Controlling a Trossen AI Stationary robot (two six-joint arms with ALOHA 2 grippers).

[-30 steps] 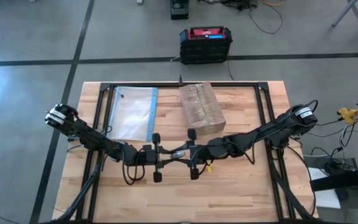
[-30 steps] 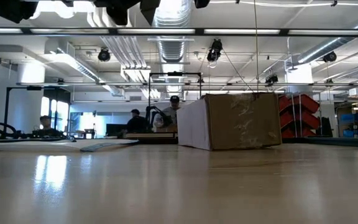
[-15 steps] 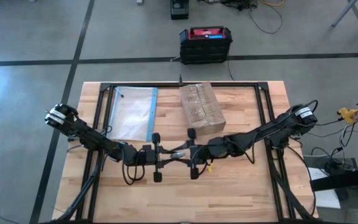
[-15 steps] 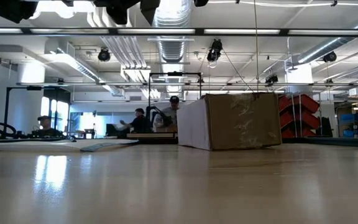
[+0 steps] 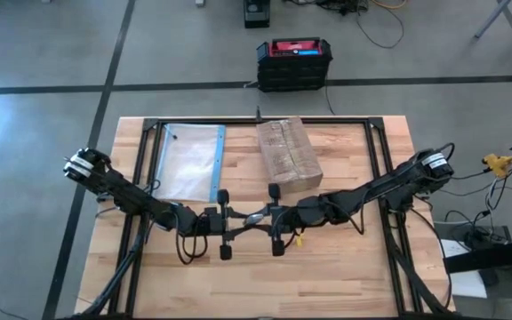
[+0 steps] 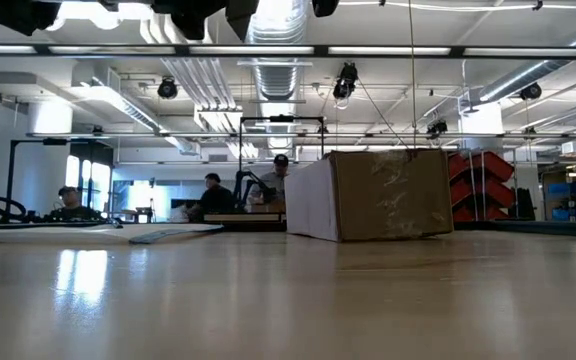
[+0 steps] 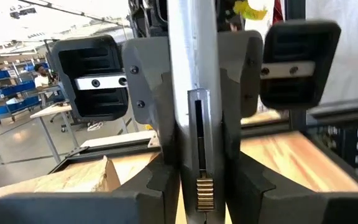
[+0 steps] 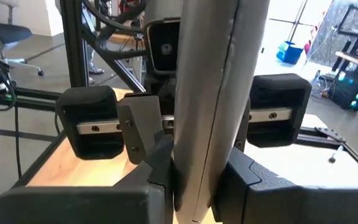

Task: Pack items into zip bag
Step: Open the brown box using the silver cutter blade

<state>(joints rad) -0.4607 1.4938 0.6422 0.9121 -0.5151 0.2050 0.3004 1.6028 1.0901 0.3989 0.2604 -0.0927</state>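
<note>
Above the middle of the table my left gripper (image 5: 236, 229) and my right gripper (image 5: 267, 219) face each other, both shut on a slim grey stick-like tool (image 5: 253, 219) that stands upright between them. The zip bag (image 5: 189, 163), clear with a blue strip (image 5: 218, 164), lies flat at the table's far left. It also shows as a low sheet in the low view (image 6: 118, 233). The grey tool shows in the high view and both wrist views. Both grippers hang above the low view's field. My left gripper (image 7: 201, 183) pinches the grey tool (image 7: 199, 137) between its two fingers. The fingers come level from the table's left and point across the upright tool, which is lifted clear of the table. My right gripper (image 8: 197, 177) pinches the same tool between its two fingers. They come nearly level from the table's right and point across the upright tool. The tool stands upright between the grippers, clear of the table.
A brown cardboard box (image 5: 289, 153) stands at the far middle of the table, just beyond the grippers, and fills the centre of the low view (image 6: 378, 193). A black frame (image 5: 149, 169) runs along the table's edges. People sit in the room beyond the table.
</note>
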